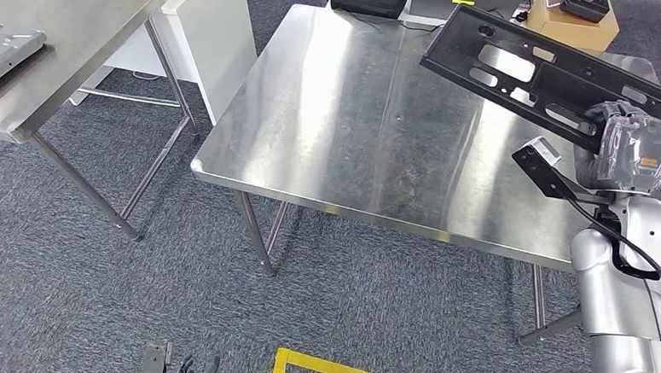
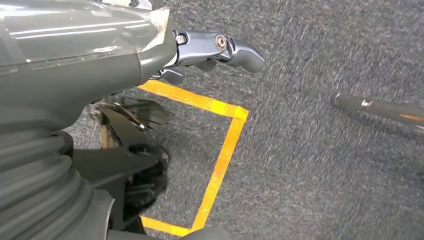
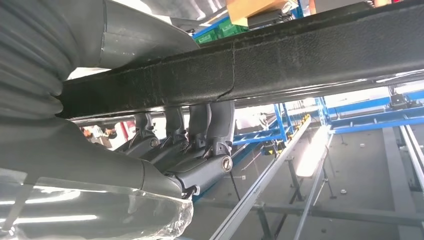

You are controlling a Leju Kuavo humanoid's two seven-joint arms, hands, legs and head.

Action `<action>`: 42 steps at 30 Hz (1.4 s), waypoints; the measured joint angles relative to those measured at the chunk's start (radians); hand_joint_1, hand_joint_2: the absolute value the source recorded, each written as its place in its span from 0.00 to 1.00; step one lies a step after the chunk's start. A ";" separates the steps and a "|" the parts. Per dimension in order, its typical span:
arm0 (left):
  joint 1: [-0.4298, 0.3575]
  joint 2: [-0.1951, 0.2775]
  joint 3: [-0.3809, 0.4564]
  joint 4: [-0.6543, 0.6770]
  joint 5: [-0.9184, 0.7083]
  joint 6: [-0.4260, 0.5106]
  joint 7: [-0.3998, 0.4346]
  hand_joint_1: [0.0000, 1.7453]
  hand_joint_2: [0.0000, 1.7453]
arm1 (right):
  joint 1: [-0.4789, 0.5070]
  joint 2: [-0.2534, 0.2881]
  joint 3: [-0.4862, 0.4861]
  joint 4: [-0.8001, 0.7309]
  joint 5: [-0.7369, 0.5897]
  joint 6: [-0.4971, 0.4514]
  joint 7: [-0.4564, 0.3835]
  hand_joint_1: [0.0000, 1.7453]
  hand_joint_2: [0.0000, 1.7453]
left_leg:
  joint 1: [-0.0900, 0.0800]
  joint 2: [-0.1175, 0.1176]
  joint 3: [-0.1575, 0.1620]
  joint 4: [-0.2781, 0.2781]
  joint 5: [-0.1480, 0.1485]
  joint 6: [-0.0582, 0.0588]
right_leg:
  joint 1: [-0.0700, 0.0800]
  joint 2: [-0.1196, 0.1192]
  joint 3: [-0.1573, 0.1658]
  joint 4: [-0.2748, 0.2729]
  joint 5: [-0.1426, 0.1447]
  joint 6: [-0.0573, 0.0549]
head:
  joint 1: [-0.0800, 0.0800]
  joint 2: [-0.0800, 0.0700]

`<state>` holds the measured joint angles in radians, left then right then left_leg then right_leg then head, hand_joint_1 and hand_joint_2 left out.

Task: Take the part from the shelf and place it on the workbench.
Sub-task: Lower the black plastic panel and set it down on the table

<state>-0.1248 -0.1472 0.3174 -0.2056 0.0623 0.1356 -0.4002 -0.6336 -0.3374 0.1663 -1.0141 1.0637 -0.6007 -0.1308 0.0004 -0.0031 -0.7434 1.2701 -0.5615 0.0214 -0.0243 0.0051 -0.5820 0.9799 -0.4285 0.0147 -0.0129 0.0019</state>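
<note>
- Black and moulded, the long plastic panel with cut-out slots point(image 1: 538, 78) hangs in the air over the far right corner of the brushed stainless-steel workbench point(image 1: 347, 127), tilted so that its far end stands higher than the end near the robot.
- The right hand point(image 1: 632, 151) holds the panel from below; in the right wrist view its dark fingers point(image 3: 200, 135) wrap around the panel's edge point(image 3: 300, 60).
- The left hand point(image 2: 215, 50) hangs low over grey carpet and a yellow floor-tape outline point(image 2: 220, 160), fingers open and holding nothing.
- The step in hand looks like the set-down: the part is carried and not yet resting on the bench.
- To do it well, level the panel first, then lower it flat well inside the edge before loosening the fingers, so the long overhang cannot tip it off.
</note>
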 joint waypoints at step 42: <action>0.000 0.004 0.002 0.000 0.012 -0.015 0.018 0.00 1.00 | -0.006 -0.004 0.004 0.020 0.015 0.030 0.030 1.00 1.00 | -0.020 -0.004 0.115 -0.282 0.170 0.029 | 0.008 -0.001 0.051 -0.011 -0.036 0.026 | -0.002 0.000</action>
<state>-0.1251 -0.1430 0.3197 -0.2056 0.0746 0.1204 -0.3824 -0.6395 -0.3413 0.1700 -0.9943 1.0791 -0.5711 -0.1012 -0.0196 -0.0072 -0.6287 0.9882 -0.3916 0.0500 -0.0165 0.0036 -0.5313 0.9684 -0.4649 0.0411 -0.0144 0.0019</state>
